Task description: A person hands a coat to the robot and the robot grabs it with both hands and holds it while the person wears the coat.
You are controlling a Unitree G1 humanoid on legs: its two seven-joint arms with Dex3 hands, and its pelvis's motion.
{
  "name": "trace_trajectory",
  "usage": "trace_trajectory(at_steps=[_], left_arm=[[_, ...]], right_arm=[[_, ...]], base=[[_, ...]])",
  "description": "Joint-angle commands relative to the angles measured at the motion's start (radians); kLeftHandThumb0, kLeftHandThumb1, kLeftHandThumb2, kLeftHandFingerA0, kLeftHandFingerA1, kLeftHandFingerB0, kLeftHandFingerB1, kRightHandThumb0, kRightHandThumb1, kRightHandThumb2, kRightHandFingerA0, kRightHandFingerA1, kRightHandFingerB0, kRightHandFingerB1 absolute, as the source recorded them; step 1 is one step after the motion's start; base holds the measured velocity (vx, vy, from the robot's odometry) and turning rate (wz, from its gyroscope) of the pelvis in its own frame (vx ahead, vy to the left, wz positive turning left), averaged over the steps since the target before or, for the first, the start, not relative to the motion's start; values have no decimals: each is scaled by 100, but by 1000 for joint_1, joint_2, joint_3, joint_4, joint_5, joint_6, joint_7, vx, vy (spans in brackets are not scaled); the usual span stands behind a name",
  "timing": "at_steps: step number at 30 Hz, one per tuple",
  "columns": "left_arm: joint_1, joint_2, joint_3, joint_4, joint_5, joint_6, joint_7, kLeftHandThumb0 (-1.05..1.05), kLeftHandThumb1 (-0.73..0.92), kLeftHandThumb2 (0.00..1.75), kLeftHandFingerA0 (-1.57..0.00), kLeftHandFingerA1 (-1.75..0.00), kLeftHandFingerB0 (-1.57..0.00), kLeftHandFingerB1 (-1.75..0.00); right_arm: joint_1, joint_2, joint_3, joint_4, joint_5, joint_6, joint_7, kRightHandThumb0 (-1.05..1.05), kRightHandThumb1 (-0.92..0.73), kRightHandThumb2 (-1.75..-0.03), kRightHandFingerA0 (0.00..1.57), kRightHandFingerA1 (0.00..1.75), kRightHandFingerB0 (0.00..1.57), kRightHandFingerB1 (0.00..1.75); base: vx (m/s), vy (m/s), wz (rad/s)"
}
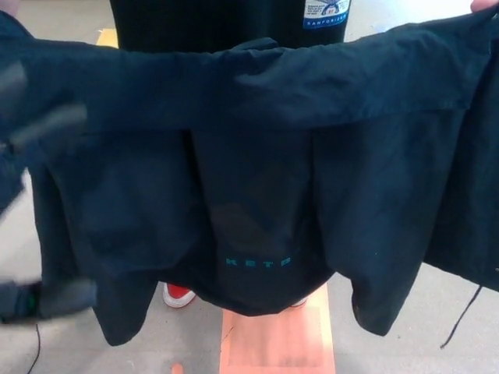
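Coat point(265, 148) fills almost all of your head view: a dark garment spread wide across the frame, its collar edge running along the top and its panels hanging down, with small teal lettering point(258, 262) low on the middle panel. Nearest you, at the left edge, your left robot hand point(35, 128) shows only as a dark, motion-blurred shape in front of the coat's left side; another blurred dark piece sits lower at the left border. You cannot tell how far its fingers are spread, nor whether it touches the cloth. Your right robot hand does not show. Below the hem, a reddish wooden board point(274, 339) lies on the grey floor point(23, 234), and a red shoe point(178, 295) peeks out just beside it. Behind the coat stands a person in a black top point(203, 23) with a white and blue patch point(325, 13). At the top right corner a person's fingertip point(485, 5) holds the coat's upper edge.
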Motion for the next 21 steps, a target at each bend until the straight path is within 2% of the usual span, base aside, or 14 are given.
trace_trajectory(at_steps=[1, 3, 4, 6, 10, 11, 12, 14, 15, 16, 17, 18, 20, 21], left_arm=[[-245, 97, -14, 48, -145, 102, -168, -103, 63, 92, 0, -4, 0, -19], [-366, 101, -46, 125, -63, 106, -180, -102, 62, 91, 0, -3, 0, -19], [-400, 111, -55, 139, -50, 120, -193, -103, 63, 91, 0, -1, 0, -17], [-482, 143, -73, 181, 11, 134, -222, -99, 61, 92, 0, 0, 0, -13], [-615, 190, -113, 224, 41, 199, -291, -91, 56, 95, 0, 0, 0, -18], [-637, 205, -120, 228, 40, 219, -313, -90, 67, 61, 0, -20, 0, -24], [-680, 243, -144, 233, 38, 285, -380, -87, 55, 98, -4, -10, -3, -17], [-717, 274, -172, 245, 54, 338, -434, -88, 55, 99, -4, -11, -4, -16], [-747, 279, -195, 271, 63, 344, -460, -96, 58, 95, -9, -17, -10, -16], [-764, 286, -210, 285, 72, 347, -480, -90, 56, 100, 0, -14, -12, -17], [-781, 296, -226, 299, 80, 350, -499, -90, 56, 100, 0, -14, -12, -17], [-826, 301, -265, 333, 93, 375, -549, -89, 54, 98, 0, -15, -14, -18], [-873, 305, -305, 365, 94, 407, -602, -95, 57, 99, 0, -9, -11, -12], [-913, 311, -335, 380, 88, 459, -664, -93, 56, 99, -4, -6, -12, -12]], right_arm=[[-228, -239, -16, 35, 212, 273, 219, -80, -70, -62, 25, 38, 9, 28], [-324, -339, 31, 103, 258, 336, 291, -82, -70, -63, 26, 36, 9, 25], [-363, -361, 59, 138, 260, 332, 310, -84, -58, -94, 15, 44, 5, 29], [-464, -400, 135, 216, 269, 335, 353, -84, -56, -93, 9, 42, 5, 30], [-631, -472, 263, 298, 226, 382, 429, -82, -57, -93, 13, 44, 5, 25], [-673, -484, 297, 319, 213, 382, 454, -82, -59, -93, 13, 45, 5, 21], [-759, -488, 372, 360, 178, 396, 499, -82, -60, -94, 14, 44, 3, 21], [-835, -480, 438, 402, 135, 391, 529, -83, -61, -95, 17, 45, 5, 24], [-874, -463, 471, 431, 116, 381, 542, -80, -74, -63, 27, 33, 7, 21], [-899, -453, 494, 452, 100, 370, 554, -79, -75, -64, 26, 33, 6, 21], [-926, -445, 519, 475, 83, 359, 566, -79, -75, -64, 26, 33, 6, 21], [-983, -434, 574, 515, 55, 362, 617, -81, -61, -95, 16, 44, 3, 21], [-1037, -424, 628, 554, 35, 379, 665, -81, -60, -94, 19, 46, 2, 19], [-1079, -412, 674, 580, 12, 409, 707, -89, -65, -97, 22, 47, 2, 14]], base=[[0, 0, 0], [0, 0, 0], [0, 0, 0], [0, 0, 0], [0, 0, 0], [0, 0, 0], [0, 0, 0], [0, 0, 0], [0, 0, 0], [0, 0, 0], [0, 0, 0], [0, 0, 0], [0, 0, 0], [0, 0, 0]])
